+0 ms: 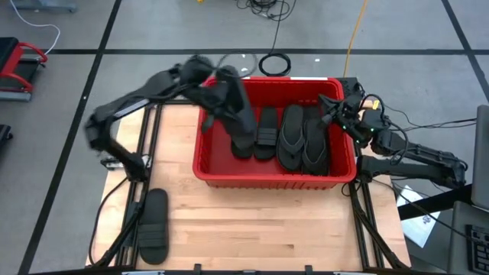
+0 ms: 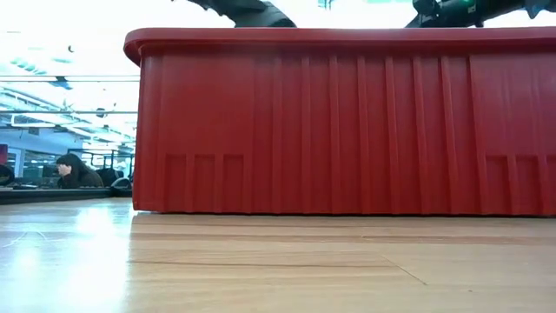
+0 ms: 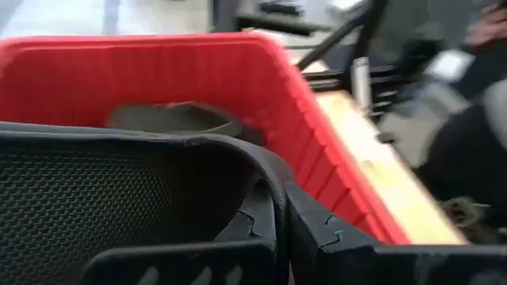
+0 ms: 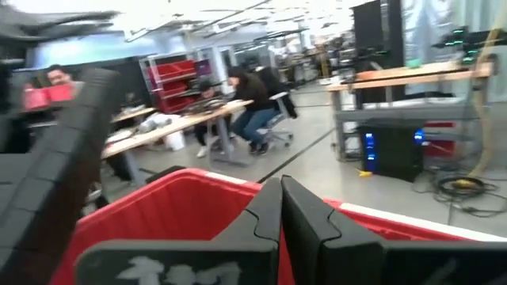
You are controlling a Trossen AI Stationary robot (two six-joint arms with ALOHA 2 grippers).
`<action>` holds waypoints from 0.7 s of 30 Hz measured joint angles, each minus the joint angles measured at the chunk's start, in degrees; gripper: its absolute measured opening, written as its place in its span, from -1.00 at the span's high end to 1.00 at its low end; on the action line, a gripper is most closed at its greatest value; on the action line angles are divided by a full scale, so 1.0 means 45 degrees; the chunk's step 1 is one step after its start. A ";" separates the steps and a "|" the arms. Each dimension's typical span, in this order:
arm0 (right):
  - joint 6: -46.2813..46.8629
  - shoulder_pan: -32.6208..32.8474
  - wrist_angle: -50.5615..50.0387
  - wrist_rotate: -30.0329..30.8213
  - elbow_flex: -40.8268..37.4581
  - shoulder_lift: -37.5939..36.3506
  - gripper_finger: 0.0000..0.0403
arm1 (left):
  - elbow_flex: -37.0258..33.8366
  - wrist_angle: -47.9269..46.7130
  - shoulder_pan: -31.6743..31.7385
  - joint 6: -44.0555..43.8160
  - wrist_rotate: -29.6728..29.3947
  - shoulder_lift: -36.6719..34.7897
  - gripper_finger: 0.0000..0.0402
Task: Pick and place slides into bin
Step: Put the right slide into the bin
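Observation:
The red bin [image 1: 229, 174] stands mid-table; it fills the low view [image 2: 347, 122]. In it lie two black slides and two black flip-flops [image 1: 293, 139], [image 1: 315, 145]. My left gripper [image 1: 238, 114] is over the bin's left part, shut on another black slide [image 1: 243, 141], whose meshed sole fills the left wrist view [image 3: 95, 198]. One more black slide [image 1: 153, 225] lies flat on the table at the near left. My right gripper [image 4: 281, 218] is shut and empty over the bin's far right corner [image 1: 336, 107]. My left gripper pinches the slide's curved edge [image 3: 273, 186] between its two fingers. The fingers are above the bin's rim. The slide is held up above the bin's left part.
Another dark slide [image 3: 174, 119] lies on the bin's floor beyond the held one. The wooden tabletop [image 1: 267, 229] shows bare in front of the bin. A coiled cable [image 1: 275, 64] lies on the floor behind. People sit at desks in the room [image 4: 238, 111].

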 joint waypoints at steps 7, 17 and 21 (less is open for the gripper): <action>0.0346 -0.0088 -0.0511 -0.1543 0.0004 0.0018 0.98 | 0.3787 -0.3393 -0.0250 0.1844 0.1469 0.4745 1.00; 0.0323 -0.0084 -0.1973 -0.3228 0.0004 -0.0098 0.98 | 0.7202 -0.5089 -0.0951 0.1885 0.1194 0.8533 1.00; 0.0345 -0.0076 -0.2061 -0.3697 0.0004 -0.0126 0.98 | 0.7229 -0.5148 -0.1009 0.1585 0.0482 0.9246 1.00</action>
